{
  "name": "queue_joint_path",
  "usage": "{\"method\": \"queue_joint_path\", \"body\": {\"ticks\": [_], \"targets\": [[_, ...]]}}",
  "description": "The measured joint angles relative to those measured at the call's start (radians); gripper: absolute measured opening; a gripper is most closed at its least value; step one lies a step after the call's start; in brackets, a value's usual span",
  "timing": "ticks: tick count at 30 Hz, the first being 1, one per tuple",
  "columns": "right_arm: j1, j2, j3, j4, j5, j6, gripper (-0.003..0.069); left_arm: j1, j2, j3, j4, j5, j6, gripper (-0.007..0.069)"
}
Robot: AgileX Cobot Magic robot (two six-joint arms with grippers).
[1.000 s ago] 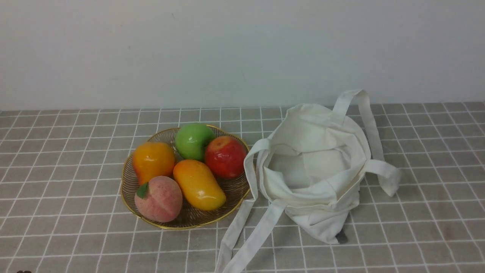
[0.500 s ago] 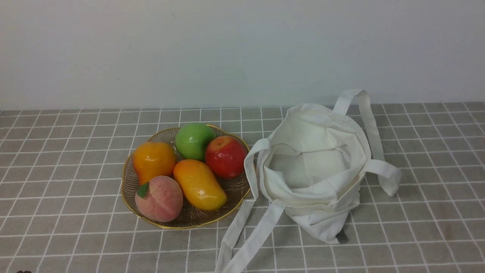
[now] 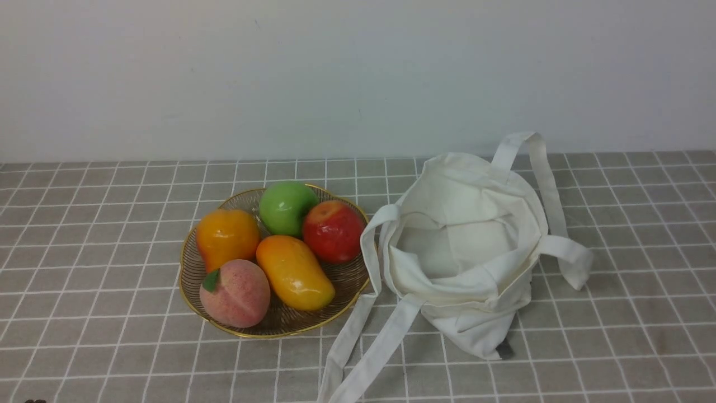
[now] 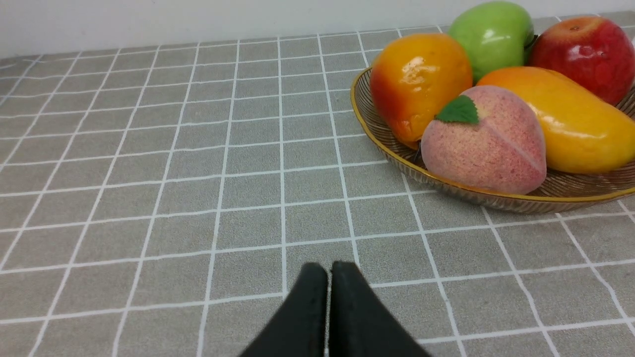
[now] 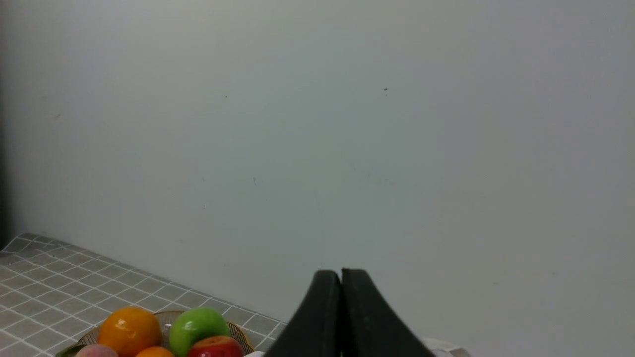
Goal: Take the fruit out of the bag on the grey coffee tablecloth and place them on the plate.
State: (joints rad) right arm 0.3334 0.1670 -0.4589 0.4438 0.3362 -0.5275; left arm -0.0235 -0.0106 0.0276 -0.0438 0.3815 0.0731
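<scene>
Five in plate (image 3: 343,278), incl. mango (image 3: 295,272); bag (image 3: 467,187) gapes alongside.

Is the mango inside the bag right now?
No, the mango lies on the plate beside the peach and red apple, outside the bag.

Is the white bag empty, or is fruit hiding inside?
Empty, as far as shows: the bag gapes open and only bare cloth shows inside. The mango lies on the plate.

Tabletop setup: gridded cloth (image 3: 84,252), blank wall (image 3: 335,73)
</scene>
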Motion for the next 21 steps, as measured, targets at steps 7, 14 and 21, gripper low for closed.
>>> {"method": "queue_joint_path", "body": {"ticks": [7, 14, 21], "targets": [[0.000, 0.001, 0.040, -0.011, -0.017, 0.029, -0.0014, 0.000, 0.000, 0.000, 0.000, 0.000, 0.000, -0.0008], [-0.004, -0.041, 0.262, -0.276, -0.083, 0.327, -0.0014, 0.000, 0.000, 0.000, 0.000, 0.000, 0.000, -0.0008], [-0.144, -0.153, 0.451, -0.387, -0.083, 0.517, -0.0014, 0.000, 0.000, 0.000, 0.000, 0.000, 0.000, -0.0008]]}}
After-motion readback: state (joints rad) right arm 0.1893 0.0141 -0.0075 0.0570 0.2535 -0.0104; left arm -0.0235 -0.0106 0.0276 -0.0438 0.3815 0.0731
